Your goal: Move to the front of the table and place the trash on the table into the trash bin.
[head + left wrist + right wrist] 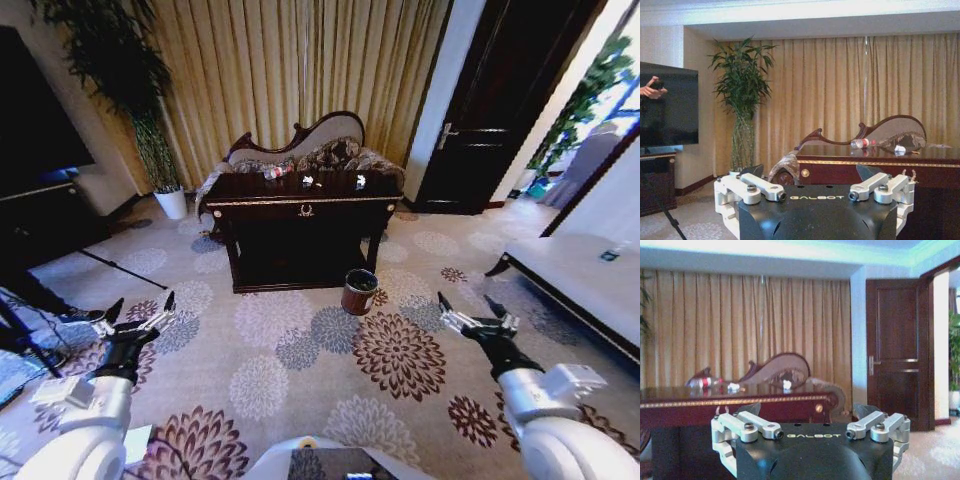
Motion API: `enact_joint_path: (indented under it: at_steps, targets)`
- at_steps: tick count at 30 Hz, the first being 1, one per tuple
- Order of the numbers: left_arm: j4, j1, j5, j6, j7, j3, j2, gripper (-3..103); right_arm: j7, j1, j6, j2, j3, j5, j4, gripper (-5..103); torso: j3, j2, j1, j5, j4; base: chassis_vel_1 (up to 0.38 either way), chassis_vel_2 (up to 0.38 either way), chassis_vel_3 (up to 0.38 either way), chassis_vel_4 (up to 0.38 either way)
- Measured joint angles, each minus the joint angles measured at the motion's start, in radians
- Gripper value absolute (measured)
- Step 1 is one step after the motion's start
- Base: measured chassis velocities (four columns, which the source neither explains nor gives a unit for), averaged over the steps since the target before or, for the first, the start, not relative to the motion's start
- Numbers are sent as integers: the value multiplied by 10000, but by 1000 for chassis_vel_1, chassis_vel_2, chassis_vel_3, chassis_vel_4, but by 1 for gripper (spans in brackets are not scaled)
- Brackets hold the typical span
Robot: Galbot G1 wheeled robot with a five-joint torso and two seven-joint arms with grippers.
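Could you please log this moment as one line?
stage: short of table | bottle on table | trash bin on floor | left end effector open | right end effector open

A dark, glossy brown table [300, 195] with a gold ornament and gold trim is standing on a beige carpet [300, 350] patterned with brown, grey and white flower medallions. A clear bottle [277, 171] with a red label and white paper scraps [360, 181] are lying on top. A reddish-brown bin [359, 291] is showing a pale band. Golden-tan curtains [300, 70] are hanging behind, beside a dark brown door [500, 100].
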Motion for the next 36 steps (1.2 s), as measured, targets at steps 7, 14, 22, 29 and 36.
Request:
enact_joint_path:
  at_steps: [7,14,22,29,36]
  targets:
    - [-10,131,-40,-22,468,-48,-150,100,-654,-118,122,27,-130,135,-85,100,0,0,0,1,0,0,0,0,0]
    - [-5,103,-254,-47,640,-45,-117,100,-2159,-224,80,-13,-167,274,-99,100,0,0,0,1,-1,0,0,0,0]
    - [29,159,-251,-16,689,-53,-148,100,-2187,-122,-178,-4,-165,333,-175,100,0,0,0,0,0,0,0,0,0]
    - [85,146,-232,-14,706,-40,-188,100,-2172,-106,-187,16,-111,324,-213,100,0,1,0,1,0,0,0,0,0]
    - [140,138,-216,-23,708,-51,-202,100,-2155,-92,-180,8,-126,293,-237,100,-1,1,-1,1,-1,-24,16,16,-15]
